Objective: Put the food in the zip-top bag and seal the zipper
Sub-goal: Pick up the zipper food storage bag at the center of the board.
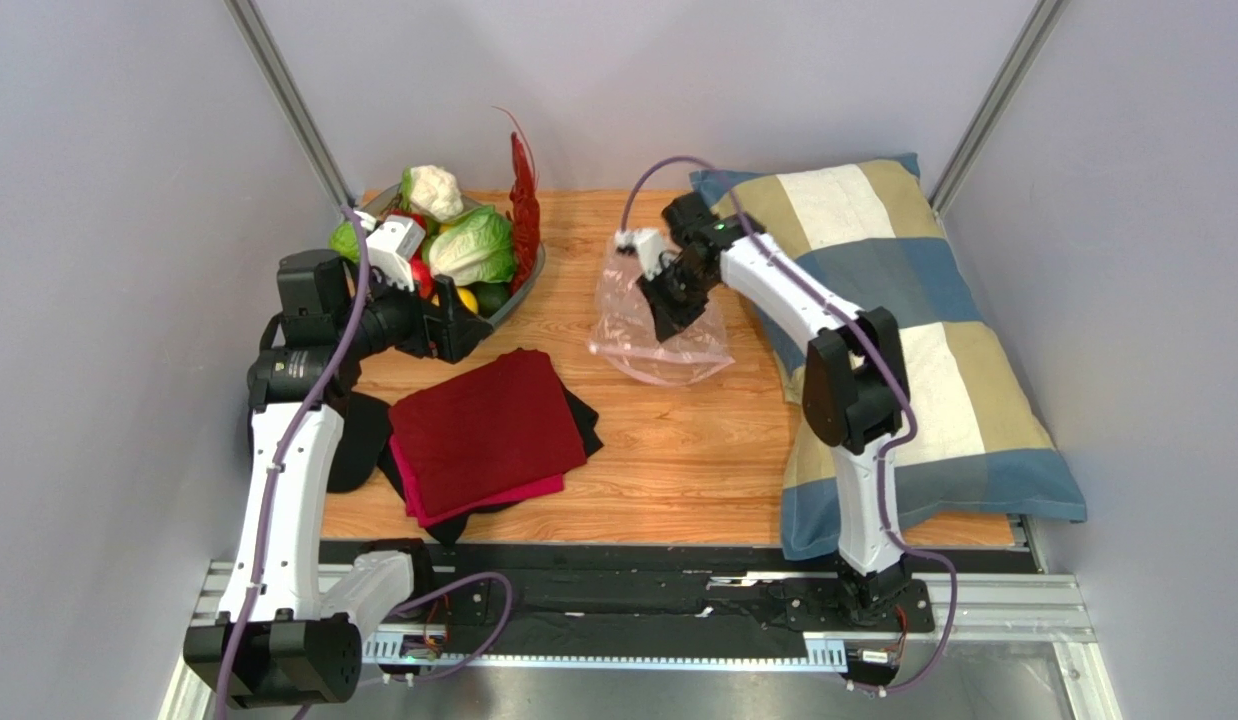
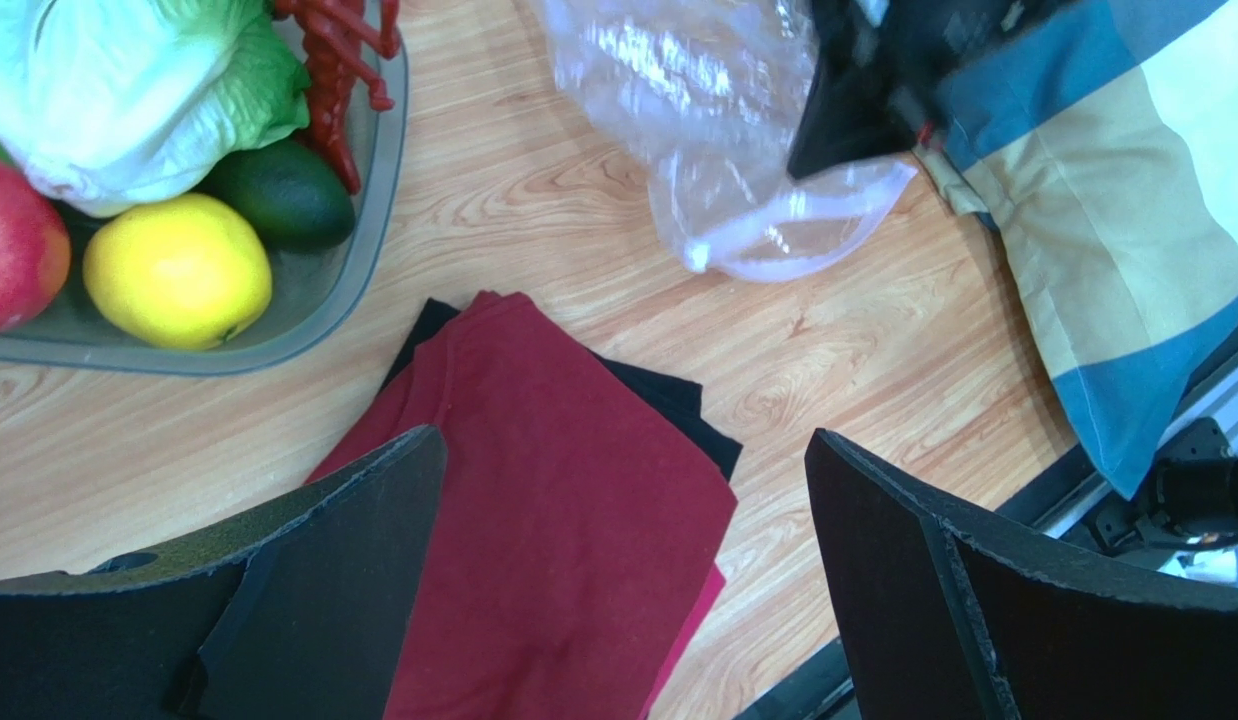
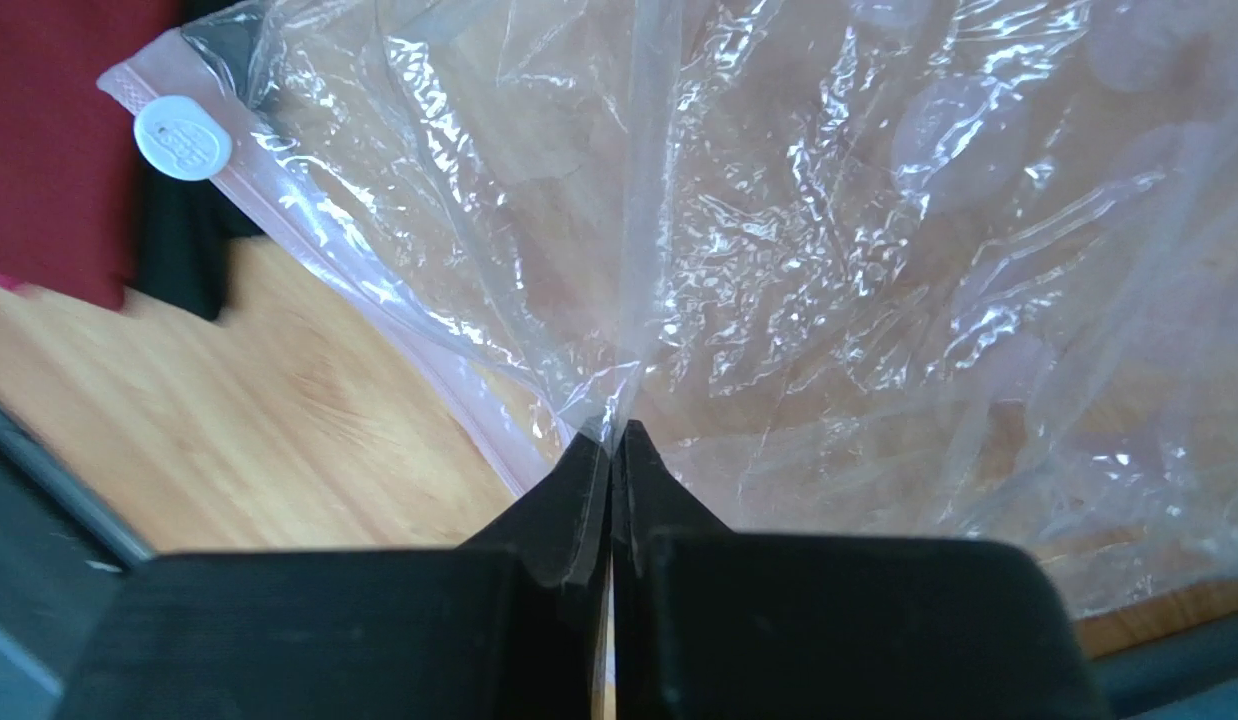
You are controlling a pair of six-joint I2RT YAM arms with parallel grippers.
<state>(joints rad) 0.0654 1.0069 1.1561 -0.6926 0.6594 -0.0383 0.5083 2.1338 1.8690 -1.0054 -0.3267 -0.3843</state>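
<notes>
**Well: right pincer nips the bag by its mouth**

The zip-top bag (image 1: 658, 323) lies crumpled on the wooden table (image 1: 685, 450). It sits between the grey tray (image 2: 367, 240) of food and the checked pillow (image 1: 911, 345), with its right edge just beside the pillow. Its long axis runs roughly away from the arm bases, and the mouth faces the near edge of the table. Along that mouth the zipper (image 3: 295, 225) shows as a thin pinkish strip, slanting across the right wrist view. A white slider (image 3: 182, 138) sits at the end toward the folded red cloth (image 1: 483, 428).

The right pincer (image 3: 612, 450) is closed tight, fingertips together. A fold of the clear film is caught between them right beside the zipper strip. Whether it has one layer or both I can't make out from here.

The left pincer (image 2: 625, 443) stands wide open and holds nothing, hovering above the red cloth near the tray. In the tray the long dark-red lobster (image 1: 523, 203) lies along the right rim, pointing away from the arms. The green lettuce ball (image 1: 472, 245) is beside it. With them are a red fruit (image 2: 9, 240), a lemon (image 2: 178, 270), an avocado (image 2: 287, 192) and a cauliflower (image 1: 433, 191).
</notes>
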